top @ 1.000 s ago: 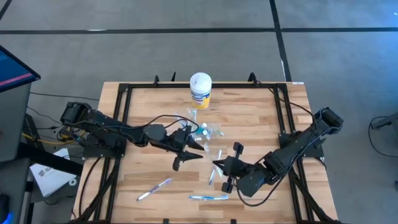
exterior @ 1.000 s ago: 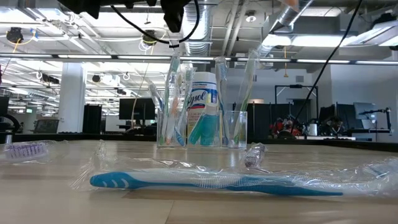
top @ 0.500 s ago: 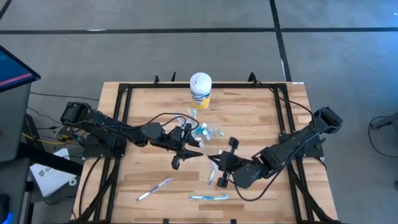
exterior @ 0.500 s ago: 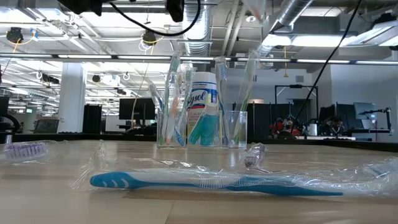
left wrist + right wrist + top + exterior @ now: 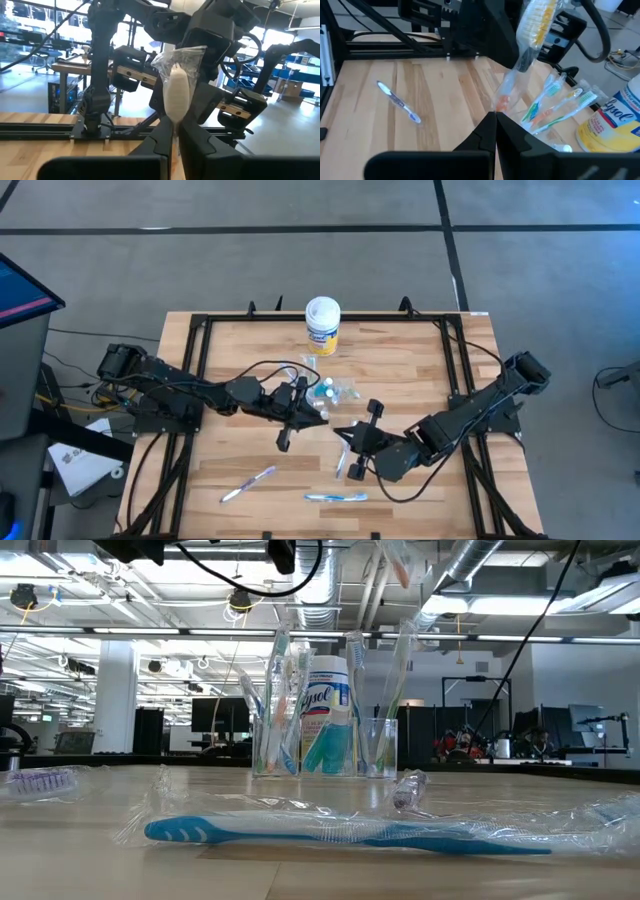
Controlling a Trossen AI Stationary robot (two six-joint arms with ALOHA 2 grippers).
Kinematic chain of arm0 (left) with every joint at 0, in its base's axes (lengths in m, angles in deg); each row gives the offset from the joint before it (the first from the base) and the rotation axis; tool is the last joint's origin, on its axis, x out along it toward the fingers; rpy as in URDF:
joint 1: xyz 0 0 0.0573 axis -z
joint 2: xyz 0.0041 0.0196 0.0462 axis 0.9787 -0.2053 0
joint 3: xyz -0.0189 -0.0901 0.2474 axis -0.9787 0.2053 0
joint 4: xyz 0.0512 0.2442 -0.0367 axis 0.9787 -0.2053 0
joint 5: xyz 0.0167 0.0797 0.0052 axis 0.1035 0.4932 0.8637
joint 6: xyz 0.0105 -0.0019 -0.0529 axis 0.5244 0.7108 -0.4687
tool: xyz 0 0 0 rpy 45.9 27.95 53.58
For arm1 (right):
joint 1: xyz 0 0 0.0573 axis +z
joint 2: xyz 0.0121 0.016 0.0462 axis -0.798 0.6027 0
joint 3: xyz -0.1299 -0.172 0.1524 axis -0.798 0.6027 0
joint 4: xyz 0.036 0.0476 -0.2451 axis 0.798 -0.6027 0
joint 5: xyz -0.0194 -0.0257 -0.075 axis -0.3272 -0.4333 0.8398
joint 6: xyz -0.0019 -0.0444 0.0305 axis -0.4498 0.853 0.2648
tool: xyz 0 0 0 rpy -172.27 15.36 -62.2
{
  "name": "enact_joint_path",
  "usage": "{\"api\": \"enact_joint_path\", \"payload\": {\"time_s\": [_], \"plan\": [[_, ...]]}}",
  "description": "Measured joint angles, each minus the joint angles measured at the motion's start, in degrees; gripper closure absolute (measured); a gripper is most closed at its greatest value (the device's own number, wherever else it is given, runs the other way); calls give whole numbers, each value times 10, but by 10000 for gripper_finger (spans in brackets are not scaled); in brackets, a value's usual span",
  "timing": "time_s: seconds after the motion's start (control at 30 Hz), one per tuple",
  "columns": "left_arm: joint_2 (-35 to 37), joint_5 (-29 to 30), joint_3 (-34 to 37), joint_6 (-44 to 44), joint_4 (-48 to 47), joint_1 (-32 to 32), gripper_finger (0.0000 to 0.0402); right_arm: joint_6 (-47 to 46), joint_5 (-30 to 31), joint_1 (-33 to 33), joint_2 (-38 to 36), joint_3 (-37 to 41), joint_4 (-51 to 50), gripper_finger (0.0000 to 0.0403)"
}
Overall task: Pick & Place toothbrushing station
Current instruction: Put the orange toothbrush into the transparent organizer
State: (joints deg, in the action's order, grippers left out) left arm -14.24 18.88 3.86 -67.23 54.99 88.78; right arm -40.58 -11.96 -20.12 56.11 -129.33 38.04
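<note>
**Both pincers pinch one wrapped brush near the cups**

The see-through cup (image 5: 276, 745) with upright toothbrushes (image 5: 555, 107) stands mid-counter, just in front of the yellow canister (image 5: 322, 326) at the far edge. In front of it, the left pincer (image 5: 312, 412) and right pincer (image 5: 347, 436) are each pressed together on a plastic-wrapped toothbrush (image 5: 532, 30) held above the counter (image 5: 230, 370). Three more wrapped brushes lie on the counter: a purple one (image 5: 248, 483) left, a blue one (image 5: 336, 497) right, and another behind the blue one. The counter's far-left and far-right boards lie bare.
</note>
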Motion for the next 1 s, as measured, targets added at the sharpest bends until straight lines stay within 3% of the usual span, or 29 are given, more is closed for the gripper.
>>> {"api": "enact_joint_path", "payload": {"time_s": [0.43,0.83,1.0], "plan": [[0,16,0,0,-13,-1,398,19,35,25,-18,0,-21,390],[0,16,0,3,-17,3,397,-18,37,30,-41,0,-31,256],[0,16,0,4,-16,3,397,-50,36,18,-32,1,-60,220]]}}
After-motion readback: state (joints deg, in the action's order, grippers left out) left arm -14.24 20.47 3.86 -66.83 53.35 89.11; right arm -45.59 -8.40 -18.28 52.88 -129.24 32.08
